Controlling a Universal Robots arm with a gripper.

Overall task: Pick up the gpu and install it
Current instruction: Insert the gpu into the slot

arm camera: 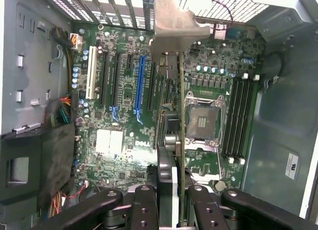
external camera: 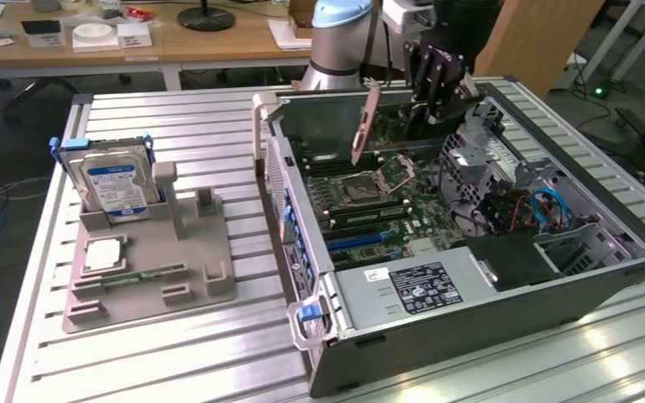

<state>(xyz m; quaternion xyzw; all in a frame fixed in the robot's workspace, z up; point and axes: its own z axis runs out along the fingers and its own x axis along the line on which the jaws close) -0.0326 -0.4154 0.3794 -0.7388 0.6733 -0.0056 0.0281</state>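
The gpu (arm camera: 179, 133) hangs inside the open computer case (external camera: 591, 277), raised off the motherboard (arm camera: 119, 140) and not seated in any slot. In the wrist view it is seen edge-on as a thin line, with its silver-grey bracket (arm camera: 174, 26) toward the case's slotted rear wall. The gripper (arm camera: 181, 205) is partly closed and pinches the card near the end opposite the bracket, one of its dark fingers (arm camera: 166, 190) pressed flat on either face. Below the card lie the blue expansion slot (arm camera: 139, 86) and its black neighbours on one side and the open CPU socket (arm camera: 201, 120) on the other; I cannot tell which slot the card lines up with. I judge the card light and stiff but fragile. It looks best held across bare board, as here, clear of soldered parts and the contact edge, and a grip this far from the bracket could let the thin board tilt under a push. Farther out in the exterior view, a power supply (external camera: 412, 285) fills the case's near corner. Well apart, at the exterior view's left, a hard drive (external camera: 115, 185) with a blue label stands upright in a grey fixture (external camera: 165, 277) on the slatted metal table (external camera: 132, 361).
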